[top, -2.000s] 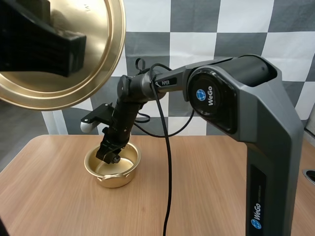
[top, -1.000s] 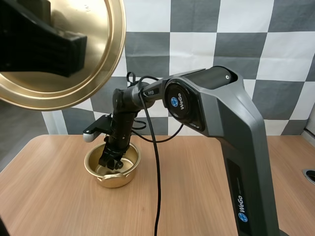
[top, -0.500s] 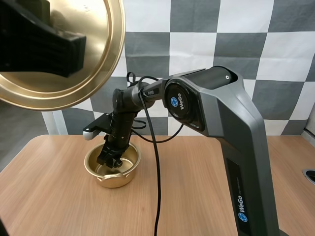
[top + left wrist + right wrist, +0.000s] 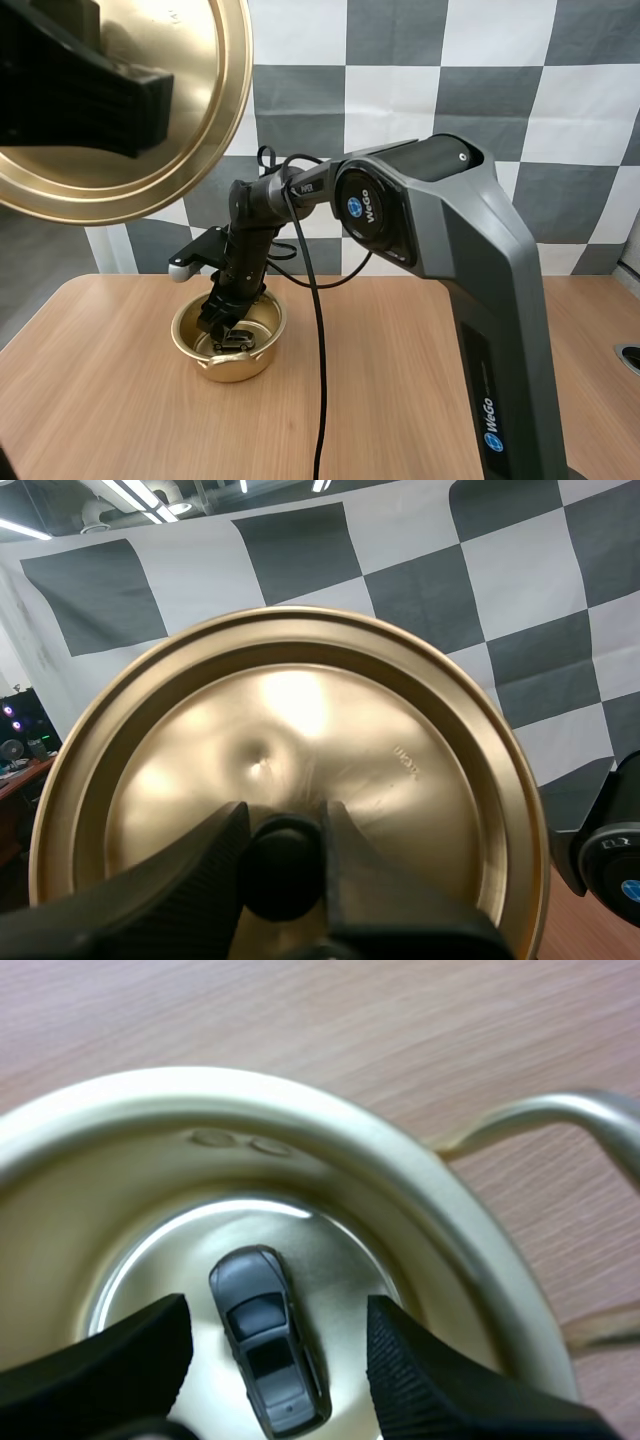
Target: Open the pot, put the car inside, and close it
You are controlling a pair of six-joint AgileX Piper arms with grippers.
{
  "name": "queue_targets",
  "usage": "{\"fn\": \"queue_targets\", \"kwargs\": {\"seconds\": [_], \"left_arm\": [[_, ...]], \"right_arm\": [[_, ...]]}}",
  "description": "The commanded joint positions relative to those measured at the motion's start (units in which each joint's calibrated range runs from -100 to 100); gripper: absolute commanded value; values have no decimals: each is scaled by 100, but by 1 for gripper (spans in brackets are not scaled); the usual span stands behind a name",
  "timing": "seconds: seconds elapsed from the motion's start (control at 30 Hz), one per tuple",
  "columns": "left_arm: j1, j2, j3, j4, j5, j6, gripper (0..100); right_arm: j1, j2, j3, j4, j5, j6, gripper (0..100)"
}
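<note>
The open pot (image 4: 262,345) stands on the table (image 4: 420,380); the lid (image 4: 200,110) hangs high to its left, knob pinched in my left claw (image 4: 283,825). The car (image 4: 268,1355) lies on the pot's floor, lengthwise between my right claw's (image 4: 277,1325) spread fingers.

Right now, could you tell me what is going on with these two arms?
The left pincer grips the gold lid by its knob and holds it high off the table. The right pincer hangs open over the pot, and the small grey car lies on its floor between the fingers, touching neither. The lid is not yet on.
</note>
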Motion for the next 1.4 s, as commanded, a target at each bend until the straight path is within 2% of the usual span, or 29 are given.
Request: {"fn": "queue_targets", "kwargs": {"seconds": [0.0, 0.1, 0.17, 0.2, 0.43, 0.5, 0.6, 0.73, 0.87, 0.93, 1.13, 1.27, 1.37], "left_arm": [[4, -1, -1, 2, 1, 6, 0], [4, -1, -1, 2, 1, 6, 0], [4, -1, -1, 2, 1, 6, 0], [4, -1, -1, 2, 1, 6, 0], [4, -1, -1, 87, 1, 6, 0], [4, -1, -1, 186, 1, 6, 0], [4, 30, -1, 452, 1, 6, 0], [4, 252, 171, 710, 1, 6, 0], [4, 525, 539, 710, 1, 6, 0], [4, 841, 983, 710, 1, 6, 0], [4, 1917, 1960, 699, -952, 6, 0], [4, 2837, 2342, 586, -1768, 134, 0], [4, 3505, 2368, 534, -2221, 169, 0]], "right_arm": [[0, -52, 1, -13, 46, 3, 86], [0, -270, 1, -53, 29, 3, 89], [0, -430, 1, -53, 29, 3, 99], [0, -527, 1, -53, 48, -19, 100], [0, -1283, 1, -147, 301, -180, 100], [-22, -1590, 1, -297, 320, -53, 100], [-132, -2118, 1, -756, 320, 512, 100], [-507, -2941, 1, -1327, 421, 1048, 100], [-941, -3562, 1, -1401, 617, 1133, 100], [-1512, -4270, 1, -1401, 946, 1133, 100], [-2475, -5643, 1, -1416, 1426, 1115, 100], [-2819, -6543, 1, -1429, 1492, 1080, 100], [-2858, -7191, 1, -1441, 1573, 1080, 100]]}}
